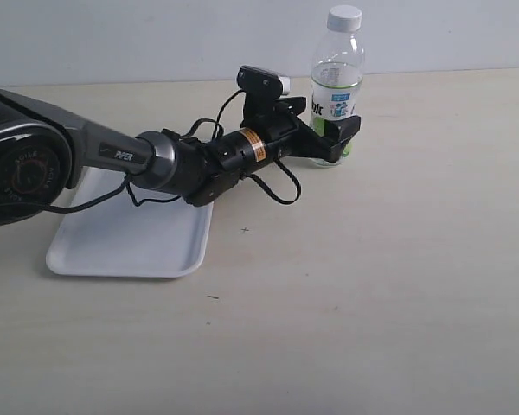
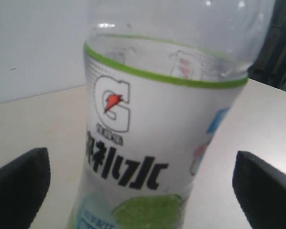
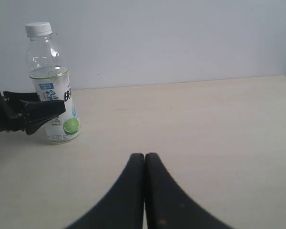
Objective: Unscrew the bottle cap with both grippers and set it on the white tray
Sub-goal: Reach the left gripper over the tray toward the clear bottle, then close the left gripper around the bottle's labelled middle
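Here, in the exterior view, the clear plastic bottle (image 1: pixel 336 95) is standing upright on the pale tabletop (image 1: pixel 372 285), wearing its ribbed white bottle cap (image 1: pixel 344 17). The grey-black arm (image 1: pixel 95 147), lettered "PiPER" and carrying a yellow band (image 1: pixel 255 145), is reaching across so that the left gripper (image 1: pixel 333 130) is straddling the bottle's labelled lower body, jaws spread wide. The flat white tray (image 1: pixel 112 251), smooth with rounded corners and a low rim, is lying well apart under the arm's rear part.

In the left wrist view, the bottle (image 2: pixel 152 143) is filling the gap between two matte black fingers (image 2: pixel 19 186), each standing clear of its sides. The label is showing a large "G" with a red bolt, bold black characters I cannot read, a green line around its top edge and a lime (image 2: pixel 148 212).

In the right wrist view, the right gripper (image 3: pixel 144 164) is holding its curved black jaws pressed together on nothing, well apart from the bottle (image 3: pixel 55 95) and the cap (image 3: pixel 38 29) on its neck.
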`<state>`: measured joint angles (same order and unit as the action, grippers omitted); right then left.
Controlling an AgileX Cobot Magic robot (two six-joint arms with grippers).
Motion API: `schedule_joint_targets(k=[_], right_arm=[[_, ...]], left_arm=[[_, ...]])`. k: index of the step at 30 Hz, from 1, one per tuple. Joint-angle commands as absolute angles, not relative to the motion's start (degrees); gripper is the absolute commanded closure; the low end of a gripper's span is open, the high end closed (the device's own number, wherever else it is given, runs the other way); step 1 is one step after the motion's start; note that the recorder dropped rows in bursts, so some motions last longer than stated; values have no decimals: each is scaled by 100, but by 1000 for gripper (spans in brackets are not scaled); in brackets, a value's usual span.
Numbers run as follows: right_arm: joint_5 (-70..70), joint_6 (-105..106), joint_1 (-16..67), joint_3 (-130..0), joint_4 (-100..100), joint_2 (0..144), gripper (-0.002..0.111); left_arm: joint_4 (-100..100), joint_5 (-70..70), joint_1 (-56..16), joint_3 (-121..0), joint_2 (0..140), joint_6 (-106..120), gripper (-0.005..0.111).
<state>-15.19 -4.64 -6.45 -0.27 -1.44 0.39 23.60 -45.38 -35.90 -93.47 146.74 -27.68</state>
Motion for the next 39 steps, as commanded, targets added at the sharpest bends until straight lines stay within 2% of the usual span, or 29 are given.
schedule_joint_targets(k=[1,17,20,26,30,32,39], right_arm=[[-1416,-467,-668,0,-149,0,108],[-1416,-467,-668,0,-149,0,108],[-1416,-467,-668,0,-149,0,108],[-1416,-467,-668,0,-149,0,108],[-1416,-467,-668,0,-149,0,108],[-1416,-467,-668,0,-149,0,108],[-1416,-467,-668,0,-149,0,108]], left_arm=[[2051,-4546,-3675,-9499,14822,-2697,7],[1760,-4501,-3732,-9538,14852,-2543,8],[1746,-4501,-3732,-9538,14852,-2543,15],[1734,-4467,-3732,-9538,14852,-2506,41],[1734,-4467,-3732,-9528,14852,-2399,53],[1765,-4467,-3732,-9528,14852,-2399,57],[2259,-4220,-3712,-9413,14706,-2432,57]])
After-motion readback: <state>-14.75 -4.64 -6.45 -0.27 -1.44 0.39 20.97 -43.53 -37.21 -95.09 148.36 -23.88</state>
